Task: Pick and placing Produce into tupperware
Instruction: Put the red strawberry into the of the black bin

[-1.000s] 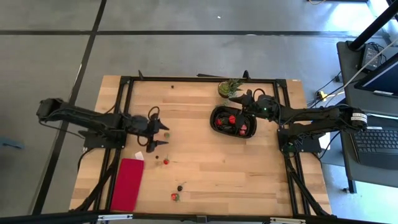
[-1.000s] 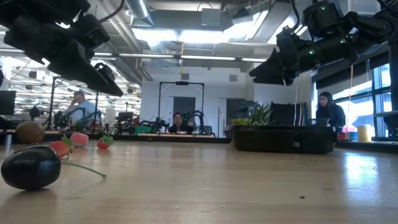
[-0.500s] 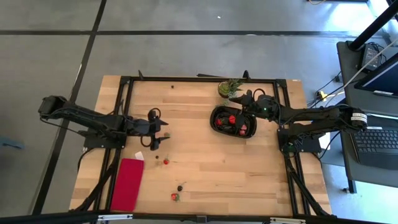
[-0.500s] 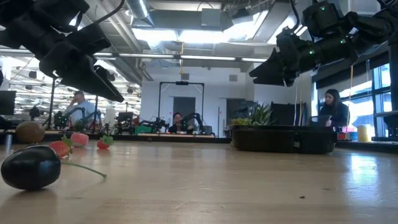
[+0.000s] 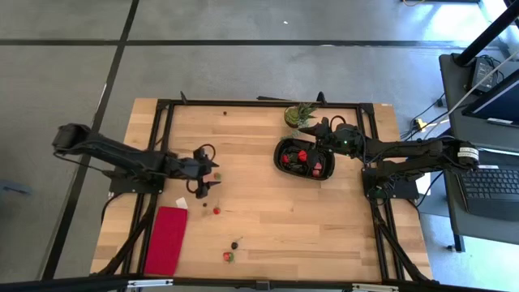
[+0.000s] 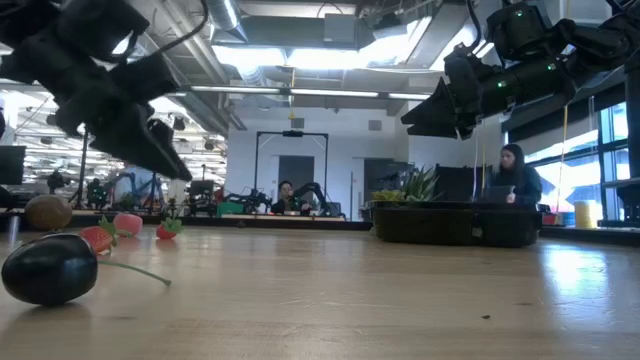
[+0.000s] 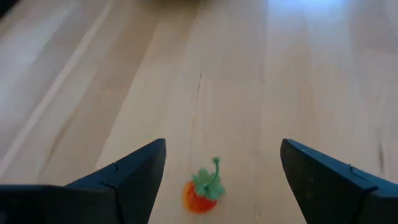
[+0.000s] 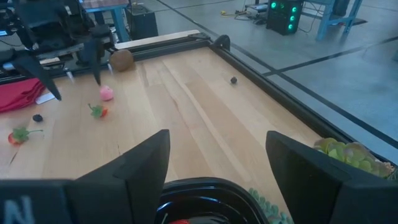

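Nearby, a potted plant [image 5: 300, 114] stands just beside the tupperware [image 5: 285, 165].

Two dark arms work the table. One black tupperware [image 5: 303, 157] holds at least two red pieces (its contents are hard to separate). Loose produce on the wood: two red strawberry pieces [image 5: 216, 211] [image 5: 228, 256], two dark berries, one pink fruit, one kiwi. One red cloth [image 5: 166, 239], one potted plant [image 5: 298, 114].
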Tool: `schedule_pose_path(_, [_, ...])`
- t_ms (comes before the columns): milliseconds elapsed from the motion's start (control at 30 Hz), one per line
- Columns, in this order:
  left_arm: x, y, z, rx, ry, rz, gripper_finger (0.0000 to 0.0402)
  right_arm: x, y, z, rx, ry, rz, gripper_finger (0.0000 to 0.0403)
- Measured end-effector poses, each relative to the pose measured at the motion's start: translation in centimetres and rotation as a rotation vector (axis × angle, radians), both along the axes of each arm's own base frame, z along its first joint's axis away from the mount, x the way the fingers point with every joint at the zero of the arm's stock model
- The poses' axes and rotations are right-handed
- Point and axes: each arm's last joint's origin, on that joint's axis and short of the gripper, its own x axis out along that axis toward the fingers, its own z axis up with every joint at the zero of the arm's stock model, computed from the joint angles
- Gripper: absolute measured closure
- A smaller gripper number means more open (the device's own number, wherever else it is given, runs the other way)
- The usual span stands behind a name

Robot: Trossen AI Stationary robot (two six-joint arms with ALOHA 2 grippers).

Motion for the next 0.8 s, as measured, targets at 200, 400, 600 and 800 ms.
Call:
schedule_pose_path(200, [0.4, 0.0, -1.3, -0.007, 0.077, 0.016, 0.0110, 0.0, 0.0, 0.0, 0.000, 0.001, 0.000, 0.0135])
schedule_pose_path(400, [1.1, -0.1, -2.0, -0.006, 0.080, 0.017, 0.0117, 0.0, 0.0, 0.0, 0.000, 0.001, 0.000, 0.0135])
schedule_pose_path(600, [1.4, -0.2, -2.8, -0.005, 0.111, 0.020, 0.0118, 0.0, 0.0, 0.0, 0.000, 0.002, 0.000, 0.0135])
schedule_pose_path(800, [1.6, -0.2, -3.2, -0.001, 0.117, 0.025, 0.0118, 0.0, 0.0, 0.0, 0.000, 0.002, 0.000, 0.0135])
